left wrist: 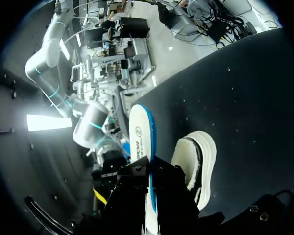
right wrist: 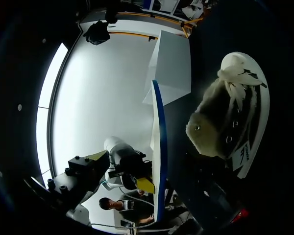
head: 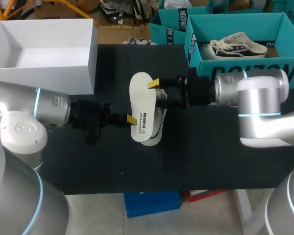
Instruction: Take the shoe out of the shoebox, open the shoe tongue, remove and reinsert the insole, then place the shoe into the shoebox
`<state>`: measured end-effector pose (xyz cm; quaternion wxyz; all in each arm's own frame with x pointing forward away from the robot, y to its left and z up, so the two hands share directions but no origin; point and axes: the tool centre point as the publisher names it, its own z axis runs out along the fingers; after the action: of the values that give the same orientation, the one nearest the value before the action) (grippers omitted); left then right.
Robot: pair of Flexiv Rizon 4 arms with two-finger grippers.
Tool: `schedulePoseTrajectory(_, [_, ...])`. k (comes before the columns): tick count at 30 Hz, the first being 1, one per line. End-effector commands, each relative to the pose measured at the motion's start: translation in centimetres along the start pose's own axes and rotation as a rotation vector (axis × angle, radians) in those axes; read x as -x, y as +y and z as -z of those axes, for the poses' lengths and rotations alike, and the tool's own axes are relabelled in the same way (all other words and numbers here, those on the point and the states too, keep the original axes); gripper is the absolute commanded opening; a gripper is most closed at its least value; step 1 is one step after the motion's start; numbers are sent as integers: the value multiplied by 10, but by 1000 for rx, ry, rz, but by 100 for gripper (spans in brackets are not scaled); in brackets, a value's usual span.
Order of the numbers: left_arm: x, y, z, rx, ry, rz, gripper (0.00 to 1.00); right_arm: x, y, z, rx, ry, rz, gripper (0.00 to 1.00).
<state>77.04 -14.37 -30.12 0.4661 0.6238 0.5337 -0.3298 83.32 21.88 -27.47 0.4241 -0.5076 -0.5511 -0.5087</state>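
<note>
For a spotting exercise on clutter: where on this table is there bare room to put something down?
Free: the wide strip of black table between the insole and the near edge, and the smaller bare patch behind the insole, between the white shoebox and the teal box. Crowded: the middle, where the left jaws grip the insole above the shoe.

The insole (head: 143, 108) is white on its face, with a small dark print, and blue along its edge. The shoe (right wrist: 220, 122) is cream-white with black markings. The table (head: 210, 156) is black. The white box (head: 44, 73) is plain, and the teal box (head: 245, 66) carries black lettering. The left arm (head: 34, 105) and right arm (head: 255, 88) are silver-grey with cyan rings.
</note>
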Motion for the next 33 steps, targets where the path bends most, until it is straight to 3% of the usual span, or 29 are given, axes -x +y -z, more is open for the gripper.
schedulePoseTrajectory(1, [0, -2, 0, 6, 4, -2, 0, 2, -1, -6, -3, -1, -3, 100])
schedulePoseTrajectory(11, [0, -2, 0, 6, 4, -2, 0, 8, -5, -11, -1, 7, -22, 100])
schedulePoseTrajectory(14, [0, -2, 0, 6, 4, -2, 0, 12, -6, -13, 3, 14, -30, 94])
schedulePoseTrajectory(17, [0, -2, 0, 6, 4, -2, 0, 17, -7, -15, 3, 18, -37, 73])
schedulePoseTrajectory(19, [0, -2, 0, 6, 4, -2, 0, 20, -7, -16, 3, 22, -42, 48])
schedulePoseTrajectory(23, [0, -2, 0, 6, 4, -2, 0, 22, -5, -17, 1, 24, -46, 29])
schedulePoseTrajectory(26, [0, -2, 0, 6, 4, -2, 0, 22, -3, -17, 0, 24, -45, 1])
schedulePoseTrajectory(33, [0, -2, 0, 6, 4, -2, 0, 22, -1, -17, -9, 21, -42, 0])
